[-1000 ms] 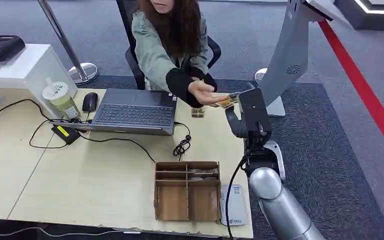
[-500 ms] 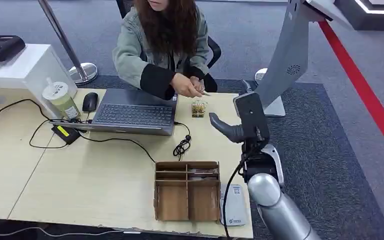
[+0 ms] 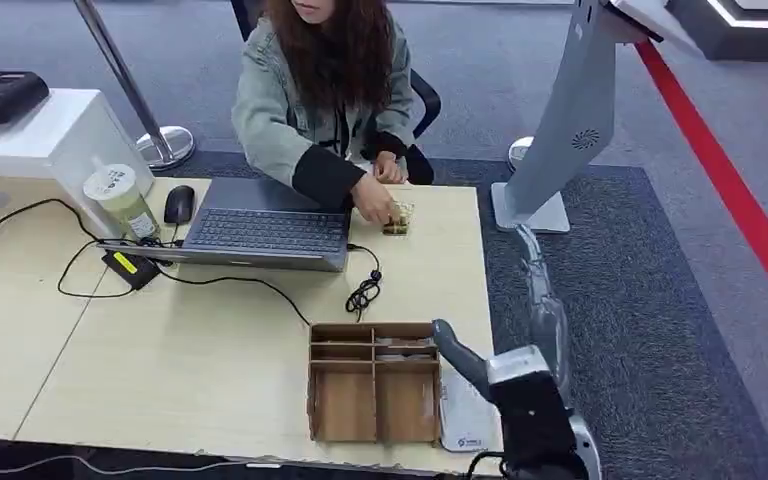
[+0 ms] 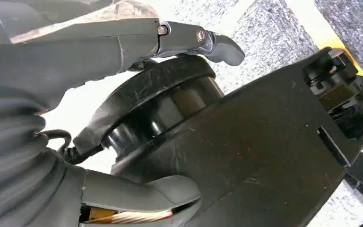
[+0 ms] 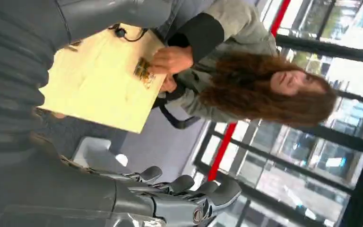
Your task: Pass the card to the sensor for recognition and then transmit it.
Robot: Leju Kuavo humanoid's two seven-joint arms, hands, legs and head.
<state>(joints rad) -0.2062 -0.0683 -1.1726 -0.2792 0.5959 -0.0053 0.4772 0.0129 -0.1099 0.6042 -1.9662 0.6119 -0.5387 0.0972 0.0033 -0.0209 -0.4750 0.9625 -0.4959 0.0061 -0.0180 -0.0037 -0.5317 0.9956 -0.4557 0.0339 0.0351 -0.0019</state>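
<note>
Laptop (image 3: 265, 226) on table (image 3: 160, 370), far side; mouse (image 3: 179, 203) left of it; divided box (image 3: 374, 381) near front edge.

An office reception area: desk (image 3: 210, 340) with laptop (image 3: 265, 228) (mouse (image 3: 179, 203) beside), kiosk stand (image 3: 570, 120), grey carpet (image 3: 660, 300).

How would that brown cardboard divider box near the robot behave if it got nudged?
The cardboard box would probably slide easily, since it looks thin-walled and light. Its low, wide shape makes tipping unlikely. The thin partitions might bend if the right hand squeezed them.

Matt pale wood table (image 3: 210, 350); brown cardboard tray (image 3: 373, 381); rough grey carpet (image 3: 650, 300).
</note>
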